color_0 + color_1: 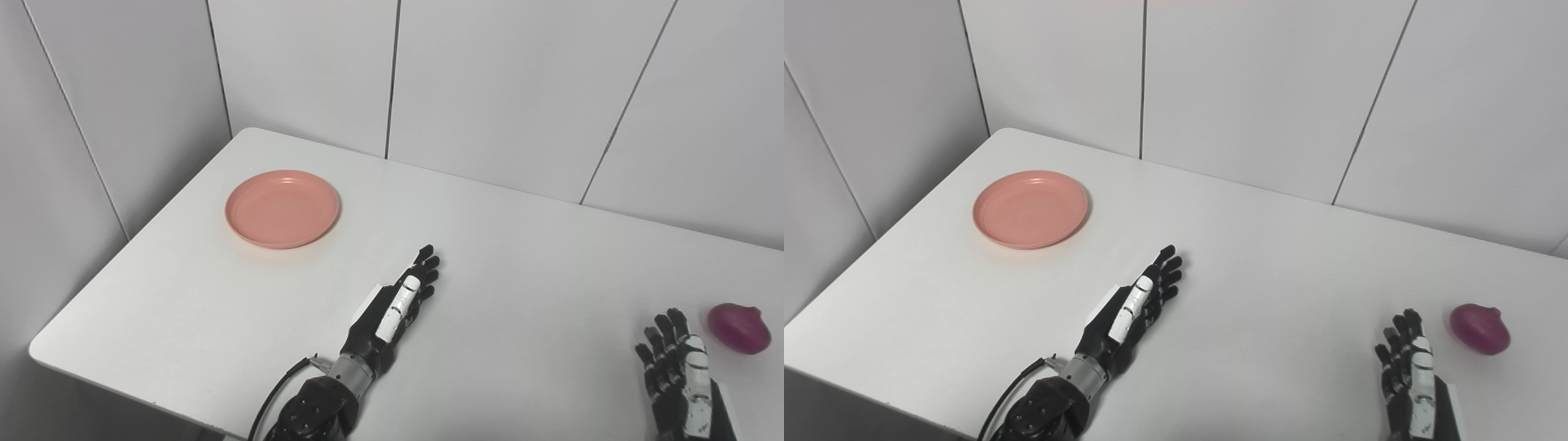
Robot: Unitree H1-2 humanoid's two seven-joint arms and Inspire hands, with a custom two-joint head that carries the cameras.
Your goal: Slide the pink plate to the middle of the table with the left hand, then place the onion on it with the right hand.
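pink plate (282,209) far left on table (508,257), holds nothing | onion (739,328) near right edge | left hand (395,306) fingers extended, holding nothing | right hand (680,373) spread, beside onion, not touching

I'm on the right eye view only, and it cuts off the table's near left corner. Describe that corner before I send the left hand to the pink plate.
Observer: The left eye view shows the near left corner whole, and it is rounded.
Operator: Place the plate against it.
Observer: The pink plate sits farther back and to the right of that corner. The left hand holds nothing.
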